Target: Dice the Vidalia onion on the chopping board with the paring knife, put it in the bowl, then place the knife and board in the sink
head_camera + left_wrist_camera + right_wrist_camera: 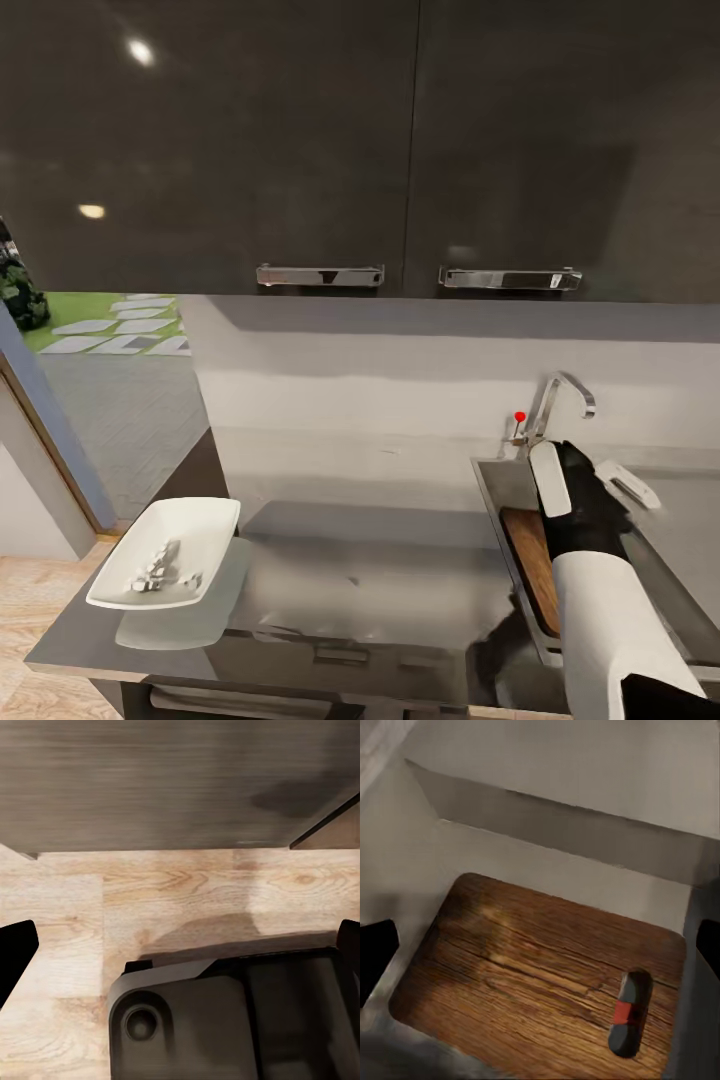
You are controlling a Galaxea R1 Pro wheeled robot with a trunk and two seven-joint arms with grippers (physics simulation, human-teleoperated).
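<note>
The Vidalia onion appears as diced onion, small white cubes lying in the white square bowl at the left end of the grey countertop. The dark brown chopping board lies inside the sink. Through its handle slot a red-and-grey piece shows, apparently the paring knife beneath it. My right gripper hangs open over the board, holding nothing. Away from the counter, my left gripper is open above the wooden floor.
A chrome tap with a red knob stands behind the sink. Dark wall cabinets with bar handles hang overhead. The robot's dark base and a cabinet front appear in the left wrist view. A doorway opens at far left.
</note>
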